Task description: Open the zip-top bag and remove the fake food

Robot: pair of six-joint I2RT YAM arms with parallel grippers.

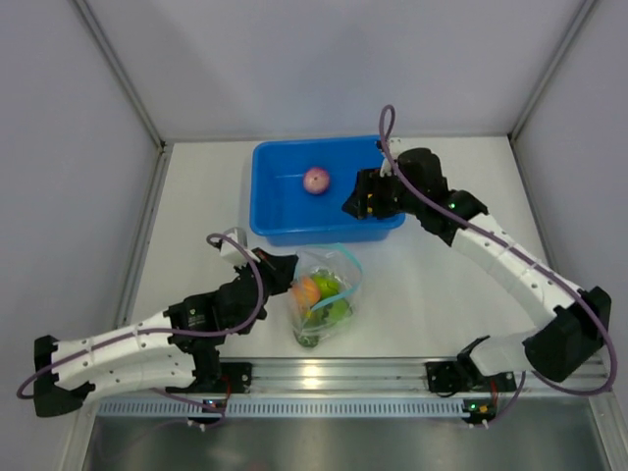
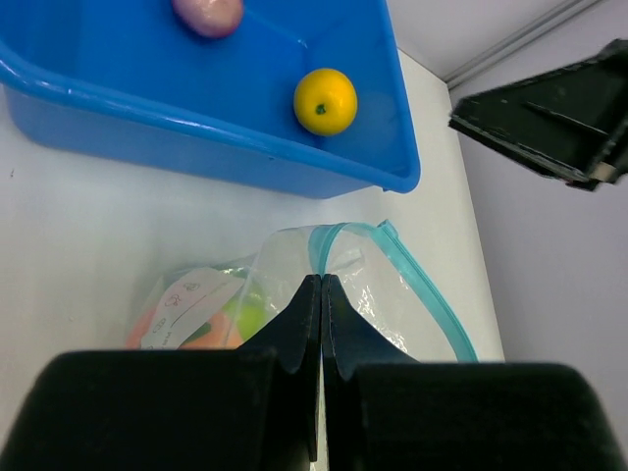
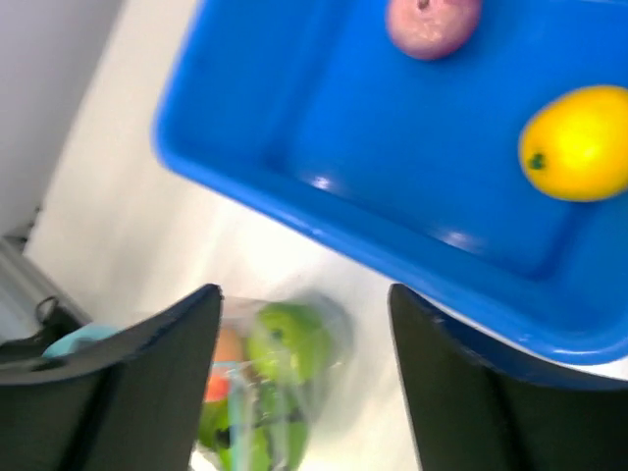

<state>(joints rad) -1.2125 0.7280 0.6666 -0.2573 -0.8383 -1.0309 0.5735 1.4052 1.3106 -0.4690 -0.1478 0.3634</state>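
Observation:
The zip-top bag (image 1: 329, 294), clear with a teal zipper strip, lies on the table in front of the blue tub (image 1: 280, 201), its mouth open. Green and orange fake food (image 1: 322, 297) still sits inside it. My left gripper (image 1: 287, 272) is shut on the bag's left edge, and in the left wrist view the gripper (image 2: 322, 285) pinches the plastic near the teal strip (image 2: 422, 285). My right gripper (image 1: 351, 204) is open and empty above the tub's near right part. A purple-pink fruit (image 1: 316, 180) and a yellow fruit (image 3: 579, 142) lie in the tub.
The blue tub's near wall (image 3: 324, 211) runs between my right gripper (image 3: 304, 294) and the bag (image 3: 280, 373). White walls enclose the table on the left, back and right. A metal rail (image 1: 324, 378) runs along the near edge.

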